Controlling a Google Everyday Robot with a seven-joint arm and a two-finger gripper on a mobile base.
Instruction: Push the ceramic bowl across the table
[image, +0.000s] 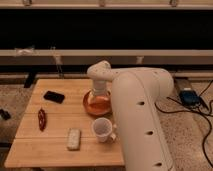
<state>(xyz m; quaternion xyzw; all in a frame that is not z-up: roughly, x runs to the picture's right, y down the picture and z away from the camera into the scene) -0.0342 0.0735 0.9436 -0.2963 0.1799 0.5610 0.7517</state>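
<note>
The ceramic bowl is glossy orange-red and sits on the light wooden table, right of its middle. My gripper comes down from the white arm and stands at the bowl's far rim, over the bowl. The arm covers the right side of the table. A white mug stands just in front of the bowl.
A black phone lies at the table's far left. A red object lies at the left edge. A pale rectangular object lies near the front. Cables and a blue device are on the floor at right.
</note>
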